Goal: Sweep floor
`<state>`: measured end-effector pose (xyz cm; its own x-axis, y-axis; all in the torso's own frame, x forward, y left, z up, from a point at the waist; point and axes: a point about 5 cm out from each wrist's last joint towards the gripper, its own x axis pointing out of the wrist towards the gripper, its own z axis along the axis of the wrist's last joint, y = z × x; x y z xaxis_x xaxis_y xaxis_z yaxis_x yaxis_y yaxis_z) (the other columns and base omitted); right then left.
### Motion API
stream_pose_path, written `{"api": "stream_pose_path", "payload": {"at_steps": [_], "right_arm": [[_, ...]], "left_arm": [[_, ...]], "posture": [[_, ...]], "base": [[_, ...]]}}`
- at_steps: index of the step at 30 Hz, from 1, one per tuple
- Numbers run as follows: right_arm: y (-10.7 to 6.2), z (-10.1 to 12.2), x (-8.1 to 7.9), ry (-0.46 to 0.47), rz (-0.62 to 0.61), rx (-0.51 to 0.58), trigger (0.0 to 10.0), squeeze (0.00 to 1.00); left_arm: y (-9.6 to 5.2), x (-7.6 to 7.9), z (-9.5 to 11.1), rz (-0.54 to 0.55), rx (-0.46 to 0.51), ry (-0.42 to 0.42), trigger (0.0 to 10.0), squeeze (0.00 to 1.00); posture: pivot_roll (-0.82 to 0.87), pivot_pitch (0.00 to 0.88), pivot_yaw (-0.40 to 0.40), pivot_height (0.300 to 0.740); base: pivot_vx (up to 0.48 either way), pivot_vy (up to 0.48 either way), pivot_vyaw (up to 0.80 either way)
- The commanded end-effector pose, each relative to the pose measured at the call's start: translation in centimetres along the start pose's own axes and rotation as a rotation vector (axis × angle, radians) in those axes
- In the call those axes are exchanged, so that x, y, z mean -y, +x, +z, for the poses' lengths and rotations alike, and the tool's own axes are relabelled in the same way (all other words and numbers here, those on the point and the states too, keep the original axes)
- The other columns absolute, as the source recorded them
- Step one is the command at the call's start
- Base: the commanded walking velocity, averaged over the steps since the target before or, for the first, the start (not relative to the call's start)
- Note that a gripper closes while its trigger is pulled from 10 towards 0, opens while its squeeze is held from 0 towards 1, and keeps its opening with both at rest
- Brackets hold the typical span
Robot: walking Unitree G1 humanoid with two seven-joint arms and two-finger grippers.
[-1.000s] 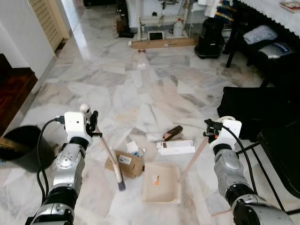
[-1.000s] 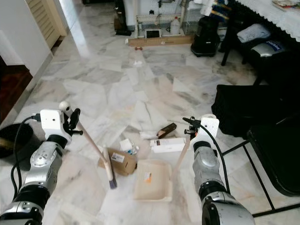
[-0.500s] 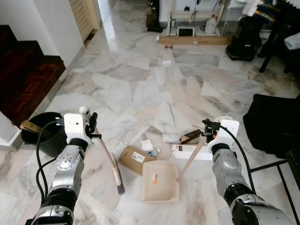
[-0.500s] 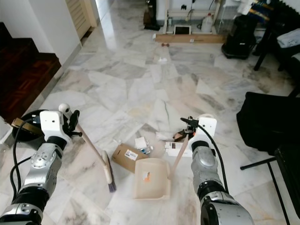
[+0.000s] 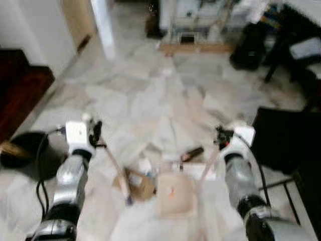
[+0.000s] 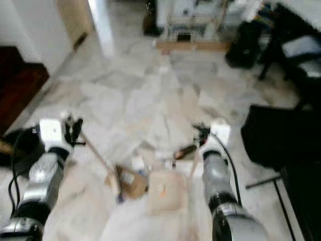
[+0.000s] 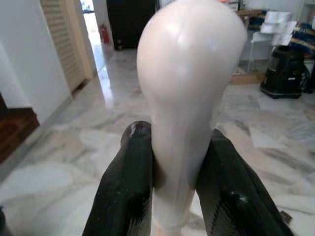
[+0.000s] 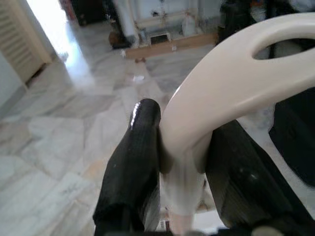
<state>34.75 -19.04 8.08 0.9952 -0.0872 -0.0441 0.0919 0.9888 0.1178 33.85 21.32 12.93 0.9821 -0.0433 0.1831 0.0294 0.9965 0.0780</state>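
In the blurred head views, a broom (image 5: 116,170) is held at its upper end by the left gripper (image 5: 95,138), its head lying on the marble floor (image 5: 150,100) at about seven o'clock of the cardboard box (image 5: 138,182). The dustpan (image 5: 175,193) rests just right of that box, its handle gripped by the right gripper (image 5: 220,140).

In the left wrist view, the fingers (image 7: 123,191) are clamped on the broom's rounded handle.

In the right wrist view, the fingers (image 8: 130,172) are clenched on the dustpan's looped handle.

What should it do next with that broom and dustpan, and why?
Probably draw the broom in the left gripper rightward, pushing the cardboard box into the dustpan held by the right gripper, since the box lies between brush and pan.
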Motion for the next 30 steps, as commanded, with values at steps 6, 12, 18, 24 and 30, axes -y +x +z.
{"api": "stream_pose_path", "payload": {"at_steps": [6,12,18,24,30], "right_arm": [[0.4,1.1,-0.1,0.015,0.0,0.06,10.0,0.0],[0.6,1.9,0.5,0.007,-0.029,0.091,10.0,0.0],[0.8,2.5,1.4,-0.087,-0.07,0.102,10.0,0.0],[0.8,2.9,2.0,-0.125,-0.085,0.108,10.0,0.0],[1.0,3.3,2.3,-0.172,-0.086,0.111,10.0,0.0]], "left_arm": [[0.5,-0.2,1.4,-0.007,0.057,0.013,10.0,0.0],[0.9,-1.3,2.6,-0.06,0.076,0.114,10.0,0.0],[1.3,-2.3,2.8,-0.177,0.035,0.269,10.0,0.0],[1.4,-2.3,2.0,-0.263,-0.025,0.345,10.0,0.0],[1.3,-1.3,0.9,-0.313,-0.066,0.344,10.0,0.0]], "posture": [[0.04,0.046,0.041,0.74],[0.04,0.054,0.039,0.74],[0.04,0.063,0.039,0.74],[0.04,0.075,0.034,0.74],[0.01,0.096,0.022,0.74]], "base": [[0.0,0.0,0.0],[0.0,0.0,0.0],[0.0,0.0,0.0],[0.0,0.0,0.0],[0.0,0.0,0.0]]}}
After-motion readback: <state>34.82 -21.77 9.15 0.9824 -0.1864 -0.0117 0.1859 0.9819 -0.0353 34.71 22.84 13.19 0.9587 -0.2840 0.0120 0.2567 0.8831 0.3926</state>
